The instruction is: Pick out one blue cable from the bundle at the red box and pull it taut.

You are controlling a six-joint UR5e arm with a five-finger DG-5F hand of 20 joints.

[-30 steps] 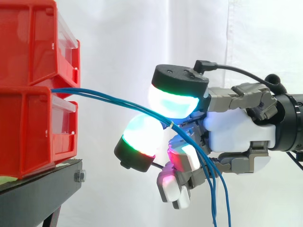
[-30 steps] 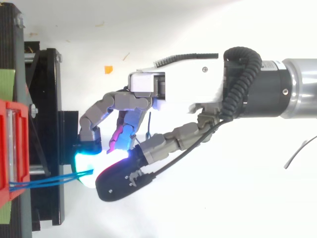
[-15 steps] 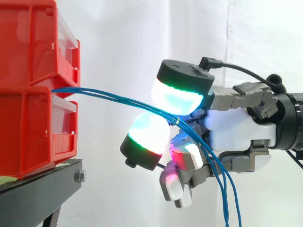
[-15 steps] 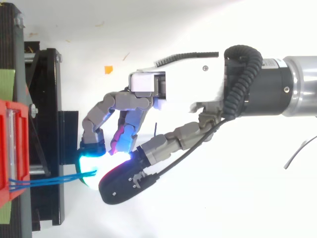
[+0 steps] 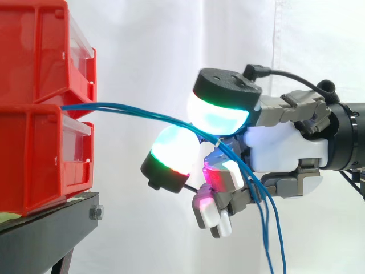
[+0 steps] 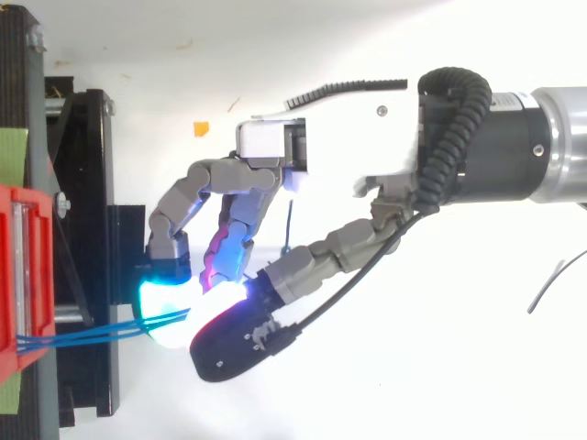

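My hand (image 5: 285,153) is curled shut on the blue cables (image 5: 80,107), which run gently bowed across to the stacked red bins (image 5: 40,154)

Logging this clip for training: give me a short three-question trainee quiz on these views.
1. True or false: the blue cables run straight and taut from the red bins to the hand.
2. Where do the cables leave the bins? A between the two stacked bins; B over the top bin; C below the lower bin.
3. Past the fingers, which way do the cables run?
Key: 1 false, they curve; 2 A; 3 down, hanging loose.
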